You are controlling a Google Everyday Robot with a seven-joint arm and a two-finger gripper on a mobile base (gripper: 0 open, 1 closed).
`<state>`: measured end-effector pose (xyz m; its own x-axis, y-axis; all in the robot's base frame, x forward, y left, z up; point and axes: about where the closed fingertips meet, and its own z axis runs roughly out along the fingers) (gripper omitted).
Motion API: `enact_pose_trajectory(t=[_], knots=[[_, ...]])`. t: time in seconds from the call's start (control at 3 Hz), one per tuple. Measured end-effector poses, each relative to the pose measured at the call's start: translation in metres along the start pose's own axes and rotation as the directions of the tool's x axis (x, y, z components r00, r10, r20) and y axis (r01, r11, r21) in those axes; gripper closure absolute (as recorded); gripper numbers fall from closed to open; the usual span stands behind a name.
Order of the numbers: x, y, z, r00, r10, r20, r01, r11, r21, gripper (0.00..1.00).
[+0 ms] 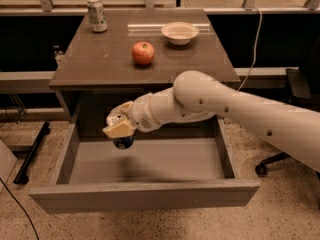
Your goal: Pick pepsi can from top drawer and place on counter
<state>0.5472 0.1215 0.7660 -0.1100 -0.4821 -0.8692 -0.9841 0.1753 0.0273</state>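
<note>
Far to the left of the counter [100,64], a black bar [31,154] lies on the speckled floor. At the counter's back left corner stands a pale silver-green can [96,15]. Below the counter's front edge, the top drawer [145,196] is pulled wide open. Over its left half the gripper [119,129] hangs just under the counter's edge. Its pale yellow fingers [116,130] are pinched onto the pepsi can [123,142], whose silver top shows above them and dark body below. The can is clear of the drawer floor, where a shadow falls. A red apple [143,53] sits near the counter's middle, and a white bowl [180,32] lies behind it to the right. The thick white arm [230,106] reaches in from the counter's right side, beyond which stands a dark chair [299,86].
</note>
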Motion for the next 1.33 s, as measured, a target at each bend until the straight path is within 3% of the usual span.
enact_pose_trajectory(t=[0.33, 0.67, 1.0, 1.33], knots=[[-0.023, -0.002, -0.046, 0.998, -0.063, 0.009, 0.063, 0.9979, -0.010, 1.00], [-0.055, -0.022, -0.112, 0.991, -0.128, 0.042, 0.128, 0.9918, 0.001, 1.00], [-0.091, -0.038, -0.152, 0.979, -0.184, 0.088, 0.184, 0.9829, 0.014, 1.00], [-0.091, -0.038, -0.152, 0.979, -0.184, 0.088, 0.184, 0.9829, 0.014, 1.00]])
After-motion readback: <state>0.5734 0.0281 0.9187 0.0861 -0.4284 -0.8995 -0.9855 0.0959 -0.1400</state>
